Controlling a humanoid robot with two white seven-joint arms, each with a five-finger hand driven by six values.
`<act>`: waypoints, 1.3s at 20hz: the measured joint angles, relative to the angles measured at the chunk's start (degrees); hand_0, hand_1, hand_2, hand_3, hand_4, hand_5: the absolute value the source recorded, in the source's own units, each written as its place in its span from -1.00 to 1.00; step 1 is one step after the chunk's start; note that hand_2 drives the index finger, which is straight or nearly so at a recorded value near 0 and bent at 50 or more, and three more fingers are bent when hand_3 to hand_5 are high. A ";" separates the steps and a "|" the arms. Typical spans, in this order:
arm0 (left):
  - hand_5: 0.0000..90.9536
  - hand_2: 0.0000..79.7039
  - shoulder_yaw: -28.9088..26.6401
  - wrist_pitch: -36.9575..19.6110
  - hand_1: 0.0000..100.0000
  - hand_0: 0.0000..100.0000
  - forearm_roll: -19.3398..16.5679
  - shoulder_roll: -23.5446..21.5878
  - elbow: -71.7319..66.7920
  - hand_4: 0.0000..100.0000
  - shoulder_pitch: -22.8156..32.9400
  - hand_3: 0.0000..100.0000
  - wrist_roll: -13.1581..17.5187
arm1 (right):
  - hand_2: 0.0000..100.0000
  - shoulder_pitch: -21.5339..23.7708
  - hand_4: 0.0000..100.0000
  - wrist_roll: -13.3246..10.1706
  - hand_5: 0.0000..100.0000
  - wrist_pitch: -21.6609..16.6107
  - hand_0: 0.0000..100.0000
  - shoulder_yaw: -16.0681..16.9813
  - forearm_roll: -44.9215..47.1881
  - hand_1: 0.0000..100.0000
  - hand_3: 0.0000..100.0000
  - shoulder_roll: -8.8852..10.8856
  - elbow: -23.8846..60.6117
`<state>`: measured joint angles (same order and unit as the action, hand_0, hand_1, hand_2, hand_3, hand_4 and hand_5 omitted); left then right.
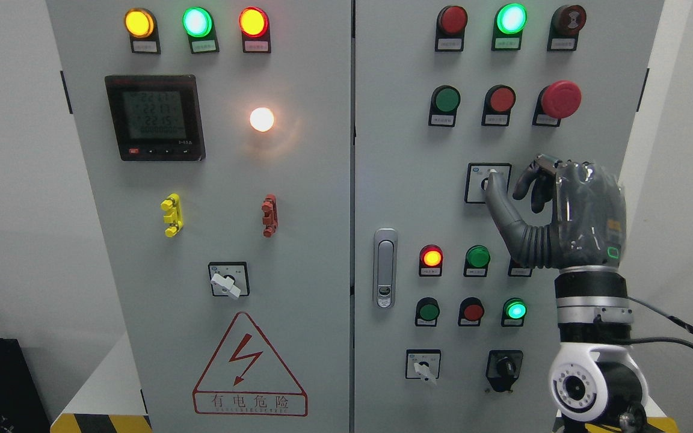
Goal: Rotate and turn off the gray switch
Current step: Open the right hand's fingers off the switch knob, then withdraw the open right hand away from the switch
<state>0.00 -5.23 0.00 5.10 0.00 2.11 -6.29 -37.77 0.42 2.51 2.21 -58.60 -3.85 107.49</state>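
Right hand (554, 207) raised in front of the right door (394, 180) of the gray electrical cabinet, with arm entering from the bottom edge at about 5 o'clock of the picture. Thumb (503, 207) stretched up and to the left, its tip touching the gray rotary switch (486, 182) on its square plate. Other fingers (533, 183) curled toward the switch from its 3 o'clock side. Only the thumb is at the knob, the other fingers stand clear of it, and the knob is mostly hidden behind the thumb.

Switch placed a little right of the middle of the door, at 6 o'clock from the red push button (501, 100) and at 7 o'clock from the big red mushroom button (561, 99). At 6 o'clock from the switch, a dark green lamp (477, 257), and beside it a lit red-orange lamp (431, 258). Near the bottom of the door, one more white-handled selector (423, 365) and a black selector (505, 367) at its 3 o'clock. Metal door latch (385, 267) at the left edge of this door.

On the left door, a digital meter (154, 117) at 10 o'clock and a glowing white lamp (261, 119) at its 3 o'clock.
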 measured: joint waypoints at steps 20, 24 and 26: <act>-1.00 -1.00 0.00 0.00 -0.22 -0.76 0.00 0.00 0.00 -1.00 0.02 -1.00 -0.12 | -1.00 9.42 -1.00 -2.53 -1.00 -12.55 -0.39 4.45 5.55 -0.57 -0.90 0.10 6.97; -1.00 -1.00 0.00 0.00 -0.22 -0.76 0.00 0.00 0.00 -1.00 0.02 -1.00 -0.06 | -1.00 9.86 -1.00 -2.23 -1.00 -12.77 -0.42 4.69 5.71 -0.55 -0.91 0.12 7.44; -1.00 -1.00 0.00 0.00 -0.22 -0.76 0.00 0.00 0.00 -1.00 0.02 -1.00 -0.03 | -1.00 10.16 -1.00 -2.21 -1.00 -13.04 -0.42 4.80 5.76 -0.56 -0.92 0.14 7.59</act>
<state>0.00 -5.23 0.00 5.10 0.00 2.12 -6.33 -27.61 -1.79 -10.53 7.01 -52.84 -3.70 115.08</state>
